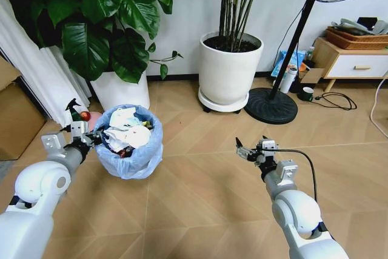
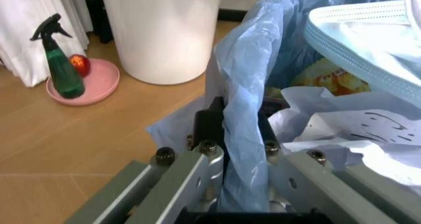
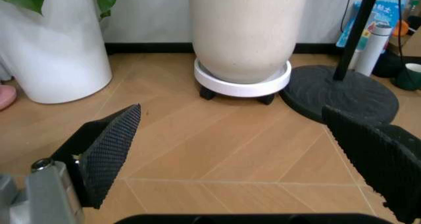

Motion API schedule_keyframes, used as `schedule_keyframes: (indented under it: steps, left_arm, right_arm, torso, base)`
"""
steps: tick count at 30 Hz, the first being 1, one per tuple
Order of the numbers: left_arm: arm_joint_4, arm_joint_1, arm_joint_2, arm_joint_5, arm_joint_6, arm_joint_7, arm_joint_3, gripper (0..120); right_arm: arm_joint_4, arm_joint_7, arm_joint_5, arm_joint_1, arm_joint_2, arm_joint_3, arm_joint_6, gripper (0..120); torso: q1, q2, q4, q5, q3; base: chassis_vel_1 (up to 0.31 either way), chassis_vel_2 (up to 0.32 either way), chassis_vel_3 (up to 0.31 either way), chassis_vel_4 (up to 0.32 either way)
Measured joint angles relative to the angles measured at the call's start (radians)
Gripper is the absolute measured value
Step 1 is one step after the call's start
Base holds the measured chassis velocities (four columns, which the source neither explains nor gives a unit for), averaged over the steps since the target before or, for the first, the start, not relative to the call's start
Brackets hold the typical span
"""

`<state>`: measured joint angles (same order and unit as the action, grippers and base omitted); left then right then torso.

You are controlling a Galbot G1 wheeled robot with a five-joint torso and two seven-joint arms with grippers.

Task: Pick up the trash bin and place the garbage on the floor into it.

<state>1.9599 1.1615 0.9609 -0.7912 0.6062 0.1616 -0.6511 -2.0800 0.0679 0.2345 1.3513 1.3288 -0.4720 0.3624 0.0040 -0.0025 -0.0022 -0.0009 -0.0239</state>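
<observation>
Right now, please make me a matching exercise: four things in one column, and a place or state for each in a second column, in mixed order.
Things
1. trash bin
2. left gripper
3. right gripper
4. green spray bottle

Places or states
A. open, holding nothing, above the bare floor
B. standing on a pink dish
C. full of paper waste, lined with a blue bag
D. closed on the bin's bagged rim

Pairs: 1-C, 2-D, 3-A, 4-B

1. A pale wall (image 1: 194, 16) runs behind a chevron-patterned wooden floor (image 1: 206, 210).
2. Two white plant pots (image 1: 230, 68) stand by the wall.
3. A fan stand (image 1: 271, 106) rises near a low wooden cabinet (image 1: 351, 59).
4. White curtains (image 1: 36, 71) hang beside a cardboard box (image 1: 15, 113).
</observation>
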Motion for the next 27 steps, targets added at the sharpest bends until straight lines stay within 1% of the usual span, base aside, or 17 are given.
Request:
schedule_keyframes:
  steps: [19,27]
  left_arm:
    - [0.017,0.025,0.006,0.003,-0.003,-0.002,-0.015,0]
    - [0.029,0.038,0.014,0.005,-0.004,0.004,-0.019,0]
  right_arm:
    - [-0.01,-0.001,-0.005,0.012,-0.001,0.0,0.0,100]
    - [-0.018,-0.002,-0.009,0.018,-0.006,0.003,0.0,100]
  torso:
    - [0.0,0.0,0.0,0.0,0.0]
    - [0.0,0.0,0.0,-0.0001,0.0]
  base:
    - [0.05,-0.049,-0.046,0.058]
    - [0.13,-0.113,-0.122,0.123]
